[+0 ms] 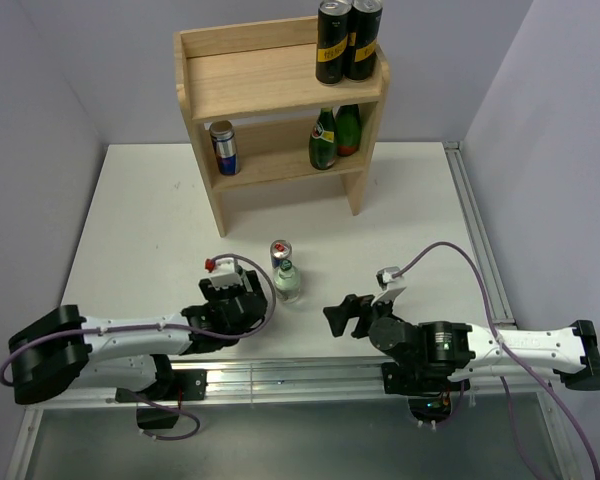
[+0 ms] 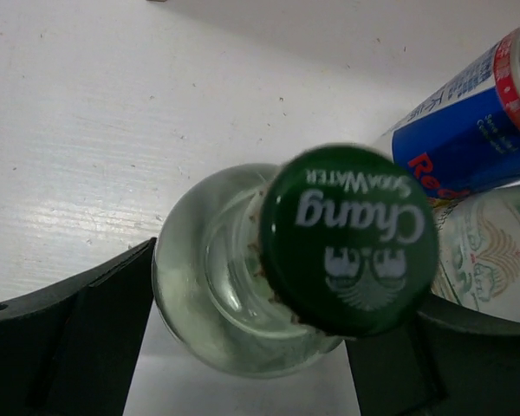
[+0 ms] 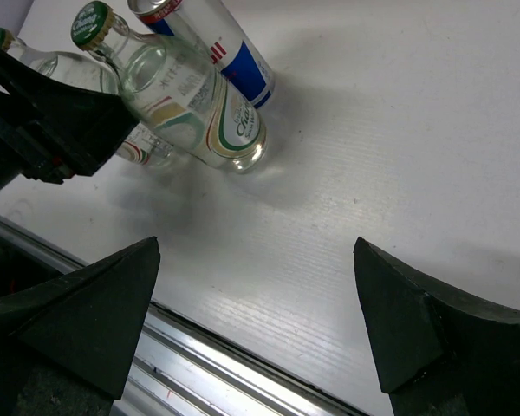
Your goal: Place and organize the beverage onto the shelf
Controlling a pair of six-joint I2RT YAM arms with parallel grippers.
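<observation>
A clear bottle (image 2: 212, 286) with a green cap (image 2: 347, 238) stands between the fingers of my left gripper (image 2: 277, 303), which is shut on its glass body. In the top view the left gripper (image 1: 248, 292) hides this bottle. Just beside it stand a second clear bottle (image 1: 288, 283) and a blue-silver can (image 1: 281, 252). The wooden shelf (image 1: 250, 85) at the back holds a blue-silver can (image 1: 223, 147) and two dark-green bottles (image 1: 323, 140) on its lower board. My right gripper (image 1: 338, 315) is open over bare table, right of the drinks.
Two black cans (image 1: 333, 42) stand on the right of the shelf's top board. A metal rail (image 3: 243, 373) runs along the near table edge under the right gripper (image 3: 256, 251). Walls close in the table on the left, right and back.
</observation>
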